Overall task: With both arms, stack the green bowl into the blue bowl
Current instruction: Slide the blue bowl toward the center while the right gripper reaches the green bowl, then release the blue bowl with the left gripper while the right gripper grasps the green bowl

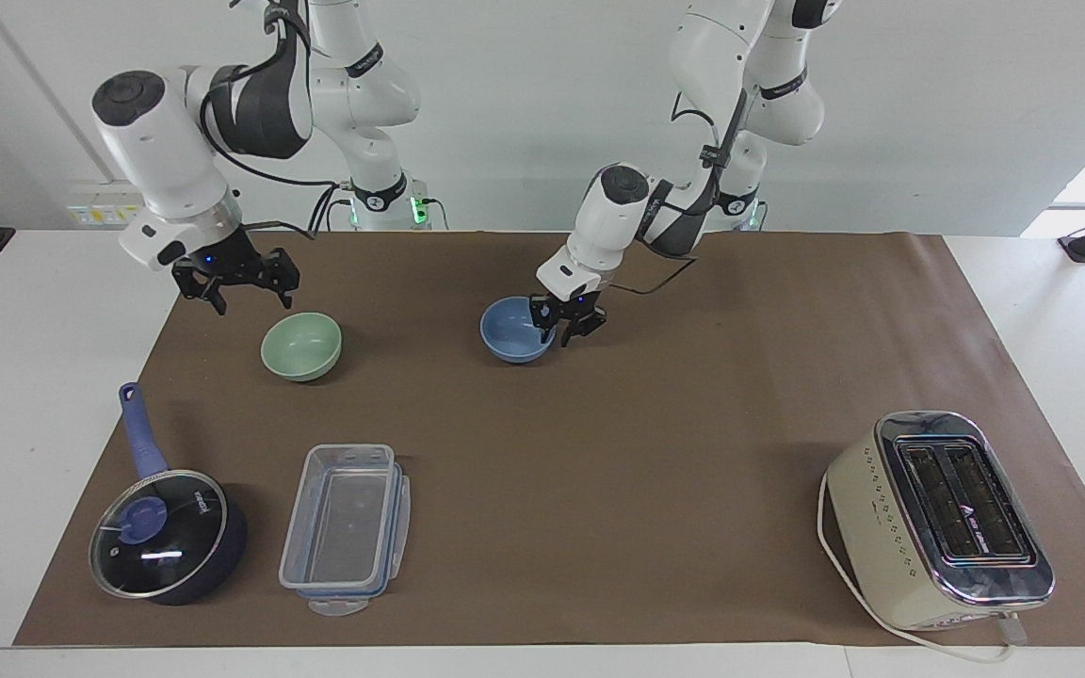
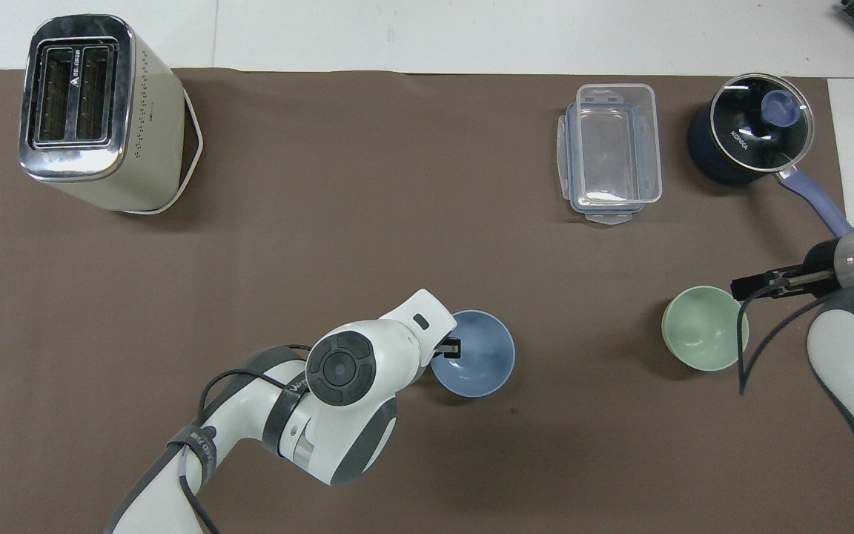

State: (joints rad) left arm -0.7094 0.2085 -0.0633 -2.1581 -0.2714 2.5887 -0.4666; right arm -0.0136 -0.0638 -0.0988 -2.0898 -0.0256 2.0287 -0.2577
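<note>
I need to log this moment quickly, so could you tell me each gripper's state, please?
Left gripper: open at the rim of the blue bowl.
Right gripper: open, empty, beside the green bowl.

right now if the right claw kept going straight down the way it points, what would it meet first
Probably the brown mat right beside the green bowl, though the right claw might clip its rim; depth is unclear.

Bright, even light, soft faint shadows on the mat (image 1: pixel 599 452), sharp focus.
</note>
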